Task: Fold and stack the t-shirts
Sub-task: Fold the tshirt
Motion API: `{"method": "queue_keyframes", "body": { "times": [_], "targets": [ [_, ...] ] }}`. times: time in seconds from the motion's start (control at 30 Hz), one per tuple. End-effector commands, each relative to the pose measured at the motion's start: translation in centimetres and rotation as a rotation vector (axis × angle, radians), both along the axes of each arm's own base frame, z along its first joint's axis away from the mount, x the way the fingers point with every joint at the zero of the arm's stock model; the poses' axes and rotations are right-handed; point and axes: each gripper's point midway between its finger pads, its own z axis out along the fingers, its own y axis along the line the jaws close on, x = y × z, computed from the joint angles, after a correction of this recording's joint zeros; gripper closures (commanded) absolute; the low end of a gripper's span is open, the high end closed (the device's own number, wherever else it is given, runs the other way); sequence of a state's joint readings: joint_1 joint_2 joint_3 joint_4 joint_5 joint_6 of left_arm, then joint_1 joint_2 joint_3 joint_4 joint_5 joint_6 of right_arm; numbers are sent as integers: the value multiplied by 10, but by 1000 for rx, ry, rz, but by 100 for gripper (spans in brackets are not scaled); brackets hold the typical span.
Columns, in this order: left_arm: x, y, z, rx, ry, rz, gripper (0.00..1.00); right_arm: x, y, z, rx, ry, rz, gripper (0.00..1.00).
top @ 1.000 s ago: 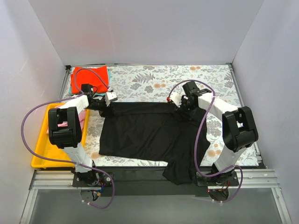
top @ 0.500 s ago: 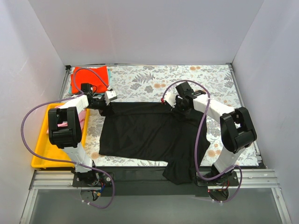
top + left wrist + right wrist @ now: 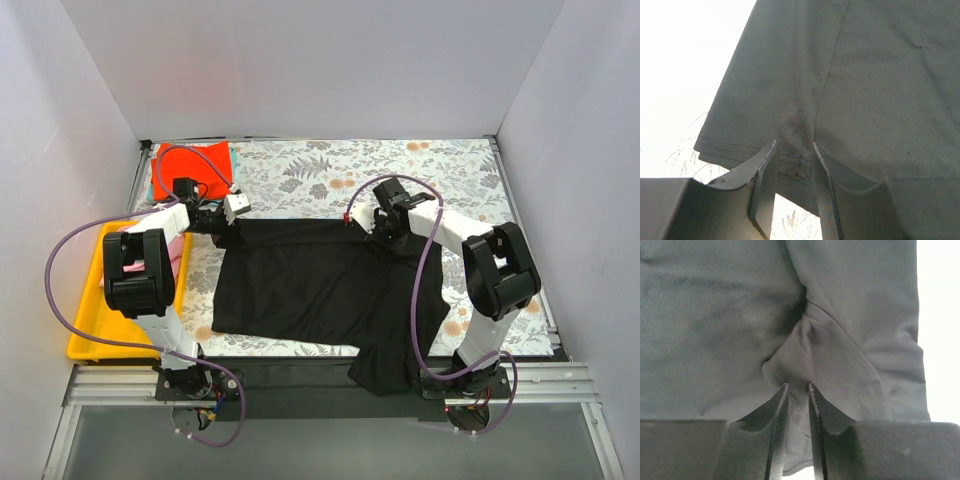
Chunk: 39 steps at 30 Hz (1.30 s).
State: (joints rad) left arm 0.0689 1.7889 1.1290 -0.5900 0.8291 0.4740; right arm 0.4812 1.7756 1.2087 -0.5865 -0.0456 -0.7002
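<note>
Edge of black t-shirt (image 3: 320, 285) under left hand (image 3: 794, 149) and right hand (image 3: 798, 386)

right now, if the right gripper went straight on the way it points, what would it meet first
The black t-shirt. The right gripper is part open over a fold of it, and more of the same black cloth fills the view just ahead. What lies under that cloth cannot be told.

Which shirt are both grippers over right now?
The black t-shirt, spread across the table: left gripper and right gripper are part open at its far edge. The red-orange t-shirt lies folded in the far left corner.
</note>
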Motion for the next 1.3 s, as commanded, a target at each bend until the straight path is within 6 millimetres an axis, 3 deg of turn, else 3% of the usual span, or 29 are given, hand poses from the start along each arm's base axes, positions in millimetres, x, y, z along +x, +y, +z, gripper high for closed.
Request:
{"method": "queue_keyframes", "body": {
  "times": [0.0,0.2,0.43,0.73,0.87,1.03,1.27],
  "targets": [
    [11,-1,19,-1,-77,-12,68,1,11,2,29,25,-1,74],
    [10,-1,17,1,-76,-16,68,1,12,-7,26,52,-2,79],
    [9,-1,15,1,-71,-14,68,6,10,-15,3,54,-17,73],
    [9,0,18,11,-85,-18,68,3,25,40,112,31,-31,70],
    [12,0,20,4,-82,-12,68,-4,29,49,144,52,-45,70],
    [13,-1,22,2,-81,-9,68,-16,27,32,117,106,-56,70],
    [13,0,21,11,-83,-14,68,-16,26,20,95,132,-65,70]
  ]
}}
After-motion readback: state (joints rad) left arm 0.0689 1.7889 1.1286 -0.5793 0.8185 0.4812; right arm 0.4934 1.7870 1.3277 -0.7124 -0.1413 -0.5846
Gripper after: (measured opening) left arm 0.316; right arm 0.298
